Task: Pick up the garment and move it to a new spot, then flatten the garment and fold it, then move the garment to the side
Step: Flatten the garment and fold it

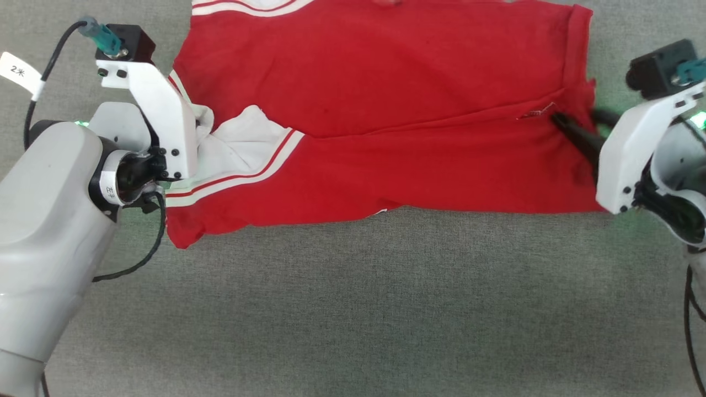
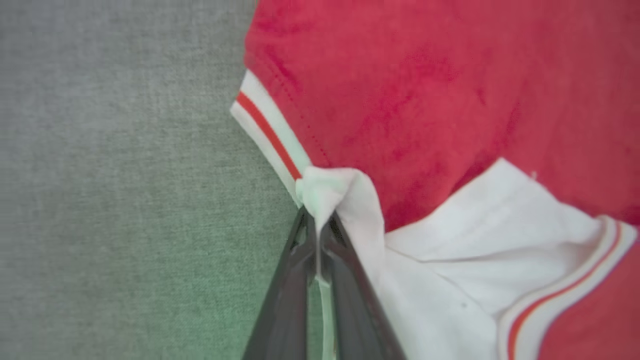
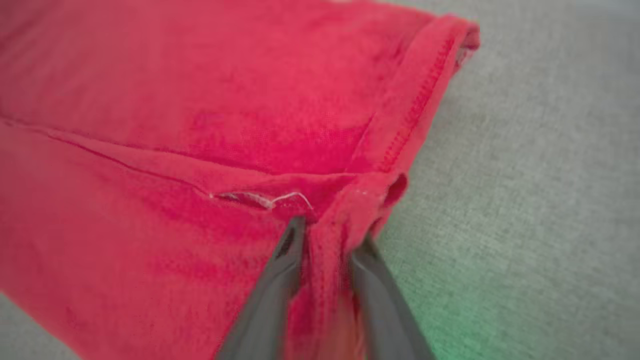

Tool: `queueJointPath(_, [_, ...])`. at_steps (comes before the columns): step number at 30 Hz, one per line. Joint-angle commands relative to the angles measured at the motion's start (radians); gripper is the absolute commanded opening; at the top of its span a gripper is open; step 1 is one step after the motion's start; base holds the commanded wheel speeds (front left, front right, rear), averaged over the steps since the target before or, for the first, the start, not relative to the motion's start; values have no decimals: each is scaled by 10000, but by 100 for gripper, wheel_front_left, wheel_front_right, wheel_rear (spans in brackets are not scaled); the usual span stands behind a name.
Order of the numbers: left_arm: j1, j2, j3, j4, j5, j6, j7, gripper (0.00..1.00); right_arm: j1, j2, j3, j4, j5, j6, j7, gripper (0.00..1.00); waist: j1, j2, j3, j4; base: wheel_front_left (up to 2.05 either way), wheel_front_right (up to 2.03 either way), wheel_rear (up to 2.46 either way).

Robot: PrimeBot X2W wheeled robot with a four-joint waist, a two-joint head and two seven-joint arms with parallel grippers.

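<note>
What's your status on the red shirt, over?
Left gripper shut on white sleeve. Right gripper parted, straddling red hem. Garment flat on grey surface, near edge folded over. Nothing blocking.

Right wrist view: red garment lies on the grey cloth surface, covering the left and middle of the view; bare surface on the right, plus a sliver at the lower left corner; the stitched hem runs from the top right down toward the fingers, its end rolled into a small open loop; a fold line crosses the cloth from the left edge to the hem; a short white thread or mark sits on that fold, just above the left fingertip; right gripper has its jaws apart, with a raised ridge of hem between the two dark fingers; a green glow tints the surface at the bottom right; picture slightly blurred
</note>
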State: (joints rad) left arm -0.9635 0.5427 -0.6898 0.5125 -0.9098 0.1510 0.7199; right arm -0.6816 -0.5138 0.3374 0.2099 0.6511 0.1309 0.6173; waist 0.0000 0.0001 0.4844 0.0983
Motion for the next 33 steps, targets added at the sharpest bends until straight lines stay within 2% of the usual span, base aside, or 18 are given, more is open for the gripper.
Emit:
queueJointPath(1, [56, 125, -17, 57, 100, 75, -41, 100, 86, 20, -92, -55, 4, -4, -186, 100, 0, -1, -78, 20, 0, 0, 0])
queueJointPath(6, [301, 576, 98, -1106, 172, 274, -64, 100, 492, 22, -678, -688, -104, -4, -924, 100, 0, -1, -361, 132, 0, 0, 0])
queueJointPath(10, [689, 1093, 170, -2349, 215, 750, 195, 100, 1027, 233, -1541, -1257, -402, -4, -1578, 100, 0, -1, -573, 249, 0, 0, 0])
queueJointPath(16, [1821, 1864, 311, -4616, -117, 1777, 796, 100, 1910, 789, -2833, -2168, -1070, -2, -2306, 100, 0, -1, -817, 294, 0, 0, 0])
queueJointPath(23, [3475, 2595, 240, -6588, -415, 3070, 1338, 100, 3016, 1846, -4052, -3452, -1775, -2, -2707, 100, 0, -1, -860, -7, 0, 0, 0])
queueJointPath(26, [3834, 2627, 332, -6628, -565, 3346, 1270, 100, 3310, 2142, -4322, -3787, -1831, -2, -2558, 100, 0, -1, -798, -160, 0, 0, 0])
queueJointPath(29, [3964, 2484, 439, -6280, -677, 3340, 1093, 100, 3529, 2410, -4473, -4044, -1877, -2, -2275, 100, 0, -1, -726, -295, 0, 0, 0])
queueJointPath(33, [3789, 2155, 449, -5248, -855, 3126, 998, 100, 3825, 2561, -4462, -4067, -1830, -2, -1533, 100, 0, -1, -638, -447, 0, 0, 0])
